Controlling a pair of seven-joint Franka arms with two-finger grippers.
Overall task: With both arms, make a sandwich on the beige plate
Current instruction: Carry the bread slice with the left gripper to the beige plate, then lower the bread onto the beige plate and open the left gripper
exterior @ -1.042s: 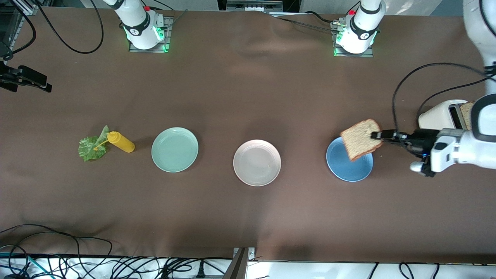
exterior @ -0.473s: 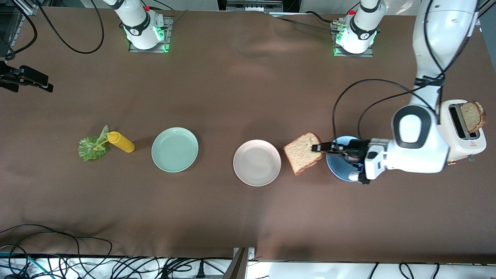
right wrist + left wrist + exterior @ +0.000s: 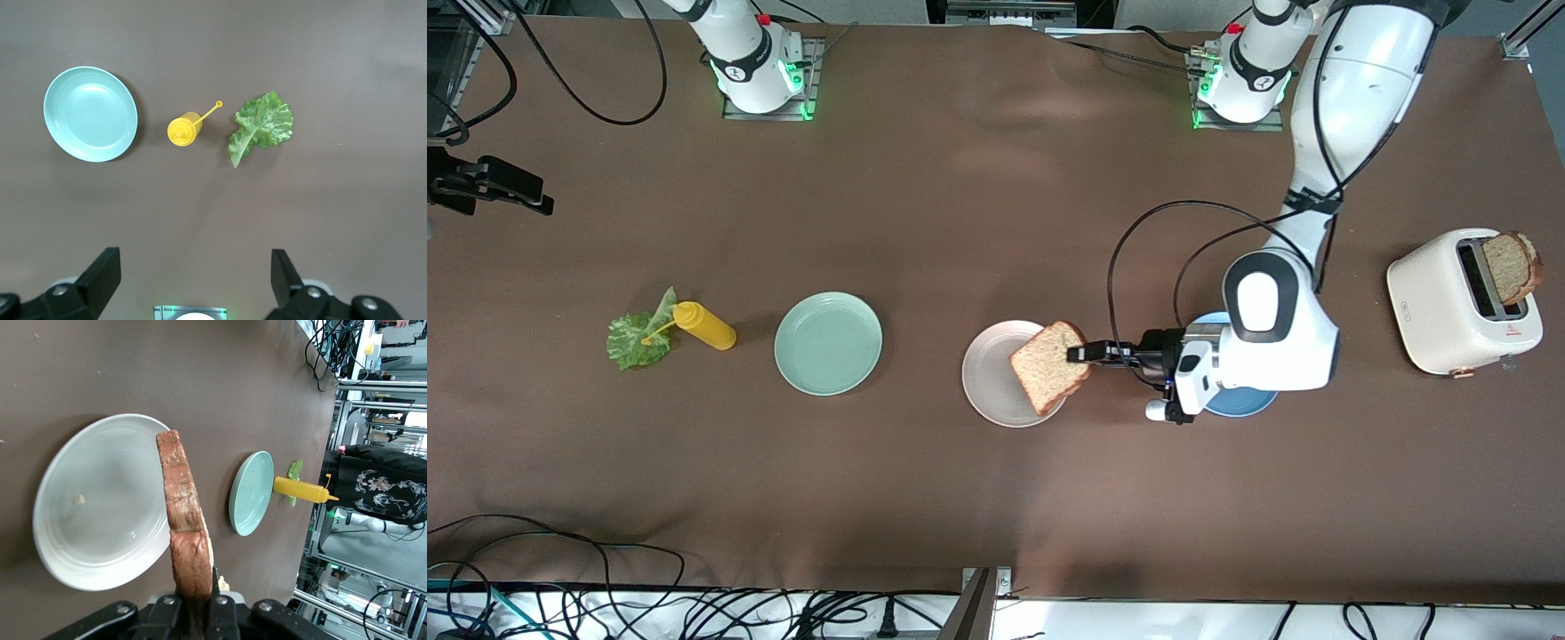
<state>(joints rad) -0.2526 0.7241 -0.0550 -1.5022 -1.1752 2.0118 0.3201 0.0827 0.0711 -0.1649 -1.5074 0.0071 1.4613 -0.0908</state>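
Brown bread slice (image 3: 1049, 368) tilted over round beige plate (image 3: 996, 391), plate empty

Brown table (image 3: 960, 204) carries, in a row: lettuce (image 3: 634, 338), mustard bottle (image 3: 707, 326), green plate (image 3: 828, 343), beige plate (image 3: 996, 378), blue plate (image 3: 1240, 404), toaster (image 3: 1449, 307).

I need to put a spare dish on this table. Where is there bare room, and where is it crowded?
Bare brown cloth lies between the mint plate and beige plate, and between that row and the arm bases. It is crowded around the beige plate, where the left gripper holds bread, and over the blue plate.
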